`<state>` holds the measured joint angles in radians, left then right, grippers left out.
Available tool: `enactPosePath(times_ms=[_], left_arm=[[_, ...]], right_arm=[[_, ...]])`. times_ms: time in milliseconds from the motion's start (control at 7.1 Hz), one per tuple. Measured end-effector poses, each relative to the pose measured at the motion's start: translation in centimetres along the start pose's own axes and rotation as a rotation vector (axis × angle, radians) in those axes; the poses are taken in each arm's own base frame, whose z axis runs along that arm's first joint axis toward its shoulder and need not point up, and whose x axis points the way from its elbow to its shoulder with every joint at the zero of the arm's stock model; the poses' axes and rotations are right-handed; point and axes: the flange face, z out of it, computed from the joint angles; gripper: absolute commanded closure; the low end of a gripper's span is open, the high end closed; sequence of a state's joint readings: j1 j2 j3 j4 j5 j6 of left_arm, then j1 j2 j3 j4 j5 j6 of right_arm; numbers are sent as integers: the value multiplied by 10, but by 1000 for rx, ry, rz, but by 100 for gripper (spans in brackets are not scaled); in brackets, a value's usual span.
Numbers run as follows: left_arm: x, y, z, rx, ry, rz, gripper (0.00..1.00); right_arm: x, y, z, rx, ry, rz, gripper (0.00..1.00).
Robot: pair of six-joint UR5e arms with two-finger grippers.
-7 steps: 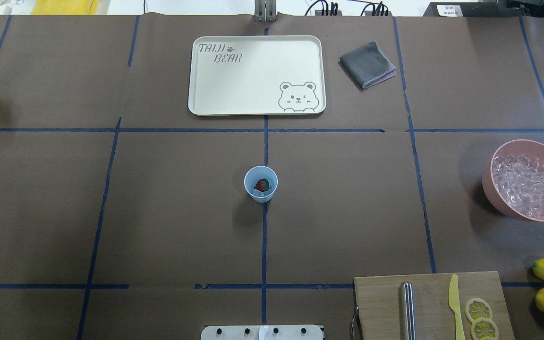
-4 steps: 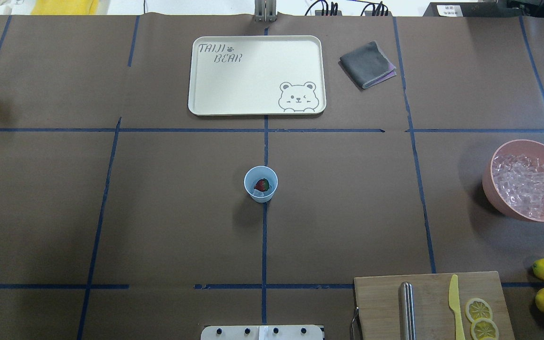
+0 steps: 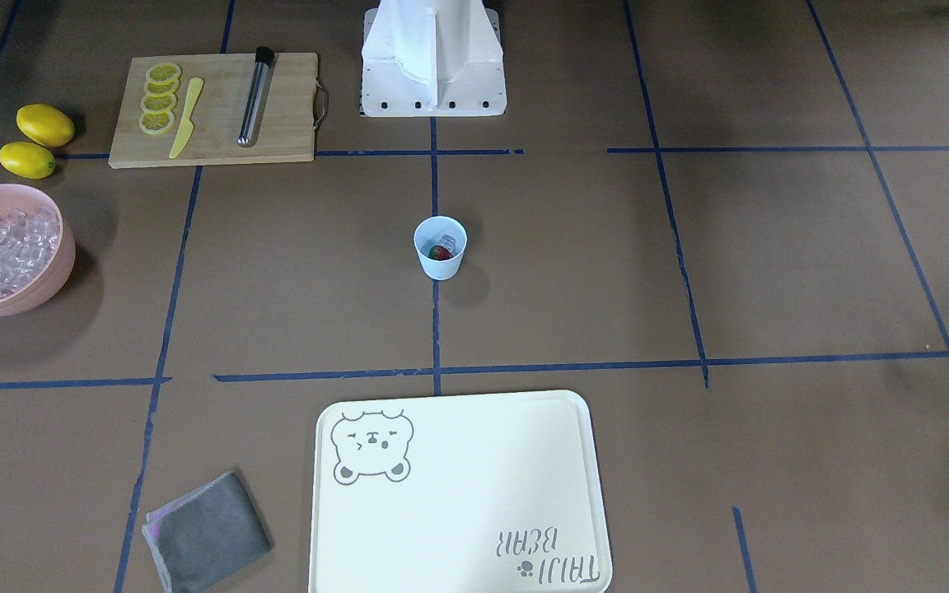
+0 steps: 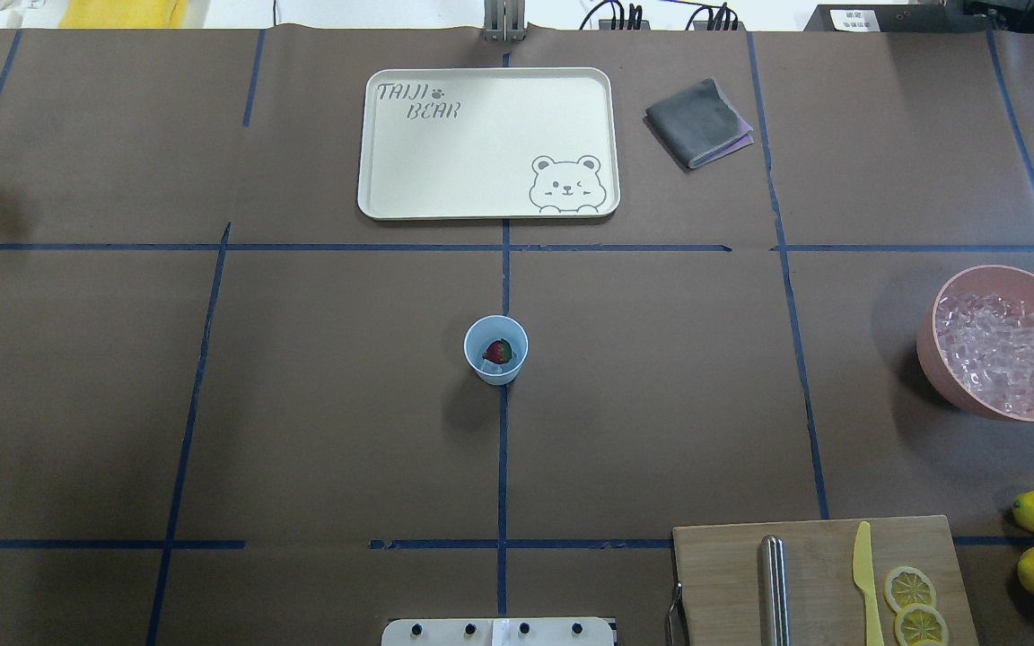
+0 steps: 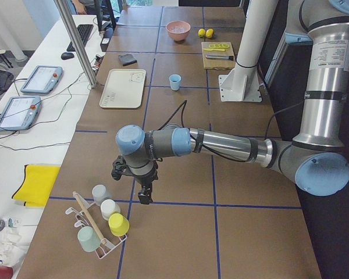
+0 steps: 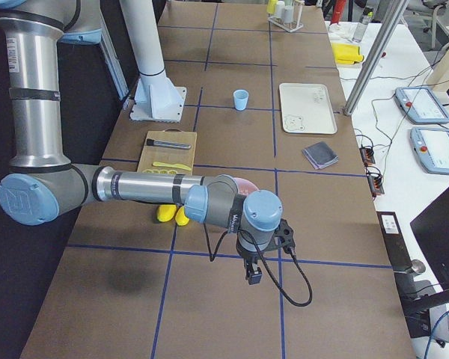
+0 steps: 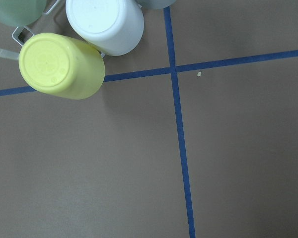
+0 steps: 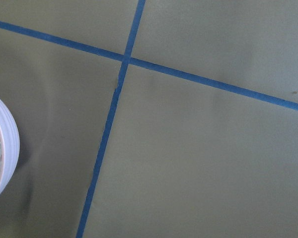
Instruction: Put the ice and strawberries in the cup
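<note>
Unmoved: one cup [image 4: 497,377], one strawberry [image 4: 498,351].

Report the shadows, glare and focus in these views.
Overhead exterior: the small pale-blue plastic cup casts a soft shadow toward the robot, with no glare. Exterior front-facing: the cream rectangular tray looks washed out. Right wrist-mounted: the round pink bowl reads lavender-white and soft at the frame edge.

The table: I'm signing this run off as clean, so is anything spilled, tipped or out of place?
Nothing stands out. The cup stands upright on the table with the strawberry and ice inside. The other cubes all sit within the pink bowl, and none can be seen lying loose outside it.
</note>
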<state>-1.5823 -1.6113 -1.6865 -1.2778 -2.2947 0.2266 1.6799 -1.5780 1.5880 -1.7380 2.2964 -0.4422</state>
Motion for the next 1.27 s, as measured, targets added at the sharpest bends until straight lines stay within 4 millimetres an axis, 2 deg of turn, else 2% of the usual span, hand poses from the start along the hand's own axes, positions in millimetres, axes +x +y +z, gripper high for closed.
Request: enactPosePath(times_ms=[1267], left_arm=[[3, 1, -3, 3, -5, 6, 0]], right_arm=[[-1, 0, -1, 2, 0, 3, 0]])
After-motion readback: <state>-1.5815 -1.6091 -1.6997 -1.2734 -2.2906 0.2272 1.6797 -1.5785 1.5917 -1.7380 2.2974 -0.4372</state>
